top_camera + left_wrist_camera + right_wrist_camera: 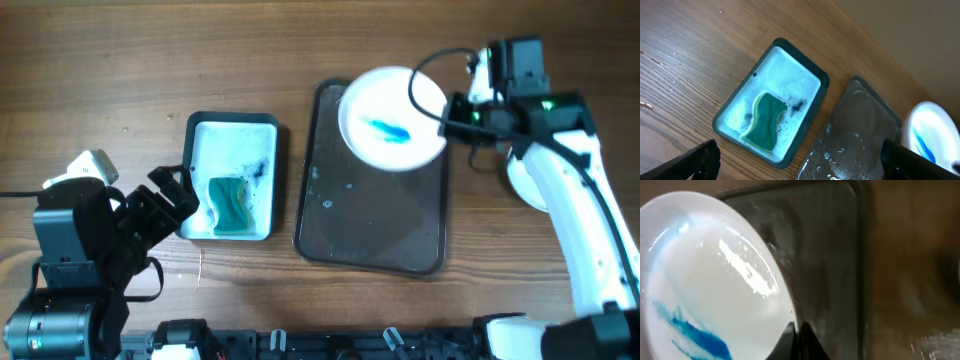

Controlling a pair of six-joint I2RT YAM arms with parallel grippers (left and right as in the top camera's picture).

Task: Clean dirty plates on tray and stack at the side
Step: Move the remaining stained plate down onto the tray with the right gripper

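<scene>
The right claw (444, 118) (797, 339) is closed on the rim of a plate (392, 118) (715, 275). In the right wrist view its two fingertips are seen pinched together over the plate's edge. The plate is gripped at the side nearest the right arm, and its smeared face is turned upward. Being round, it has no long axis of its own. Its blue smear (392, 131) (692, 330) is laid as a short streak across the centre, slanting from far-left to near-right in the overhead view. In the right wrist view the plate appears tipped, with the gripped edge lowest in the frame. The plate is held over the far right corner of the tray (375, 225) (840, 250) (855, 135) and overhangs the tray's far rim. Whether any part of it touches the tray cannot be told.

The tray is set with its long axis running away from the robot. Its wet, dark floor shows no other plates. Right of the tray, a white disc (522, 182) is partly hidden under the right arm.

The left claw (170, 197) (800, 152) is spread wide and nothing is held in it. It is poised at the left edge of a small tray (233, 128) (822, 80), well apart from the plate. A green sponge (232, 205) (766, 122) is lying in the small tray's pale interior, and both trays rest on the tabletop (120, 90).
</scene>
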